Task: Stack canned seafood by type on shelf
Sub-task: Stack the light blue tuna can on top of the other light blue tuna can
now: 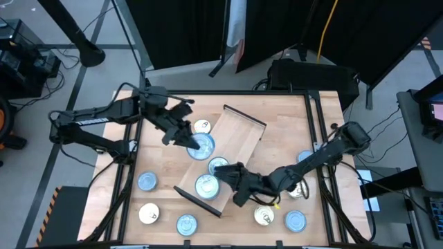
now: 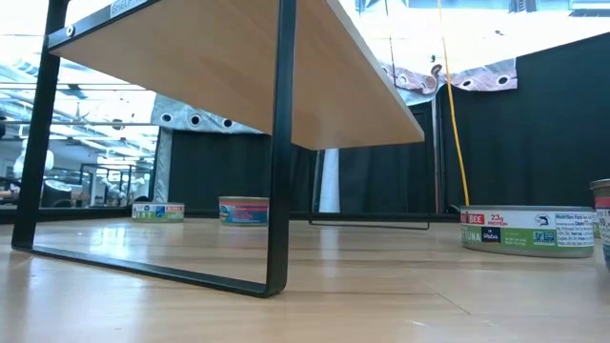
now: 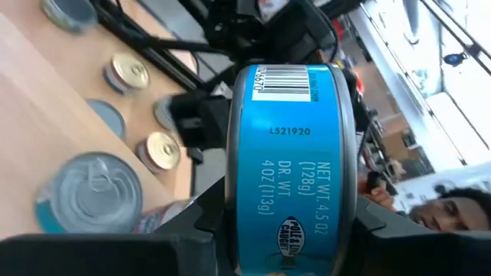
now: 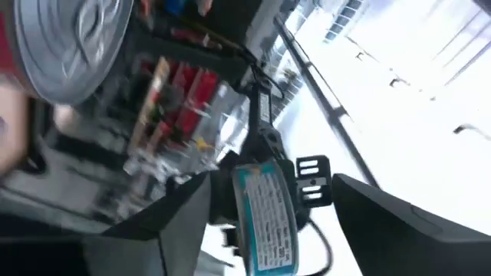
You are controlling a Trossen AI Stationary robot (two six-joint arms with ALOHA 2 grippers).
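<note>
The far half of the shelf (image 1: 242, 131) lies bare, open to an approach from above. Its near half is crowded: two tins (image 1: 208, 185) sit there, with the left gripper (image 1: 185, 137) and right gripper (image 1: 230, 174) both over it. Under the shelf, the bench (image 2: 381, 295) is clear between the dark leg frames (image 2: 276, 191). Loose tins (image 1: 147, 181) ring the bench's front edge.

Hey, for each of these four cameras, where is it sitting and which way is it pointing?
High: overhead, straight down on the shelf; both arms show.
Low: tabletop height, looking under the shelf; no arm.
Left wrist: on the left gripper, gripping a blue tin.
Right wrist: on the right gripper, around a tin.
High and low share the shelf.
</note>
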